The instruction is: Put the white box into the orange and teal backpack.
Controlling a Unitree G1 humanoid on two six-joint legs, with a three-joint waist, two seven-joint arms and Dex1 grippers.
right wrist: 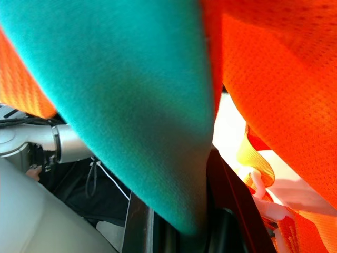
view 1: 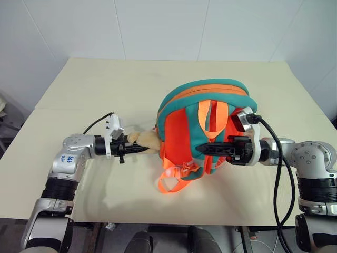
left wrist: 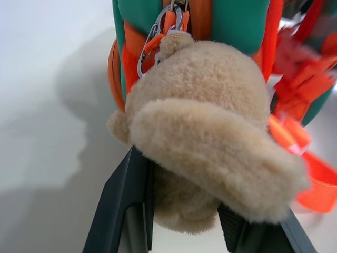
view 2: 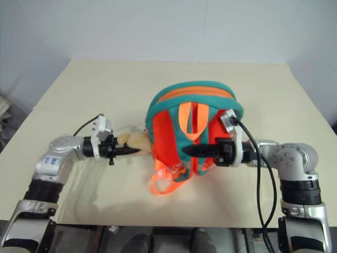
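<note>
The right gripper [view 1: 206, 149] is clamped on the backpack's [view 1: 206, 97] teal strap [right wrist: 158, 105], holding it up. The left gripper [view 1: 141, 149] pinches the plush toy [left wrist: 210, 132] — the white box isn't in sight, and next likely comes letting go of the toy and the backpack.

We see the backpack [view 1: 210, 121] in bright orange mesh with teal trim and lighter orange straps [view 1: 210, 118]; the plush toy [left wrist: 210, 132] is plain tan; the table [view 1: 105, 89] is pale cream; the gripper fingers [left wrist: 126, 211] are black.
</note>
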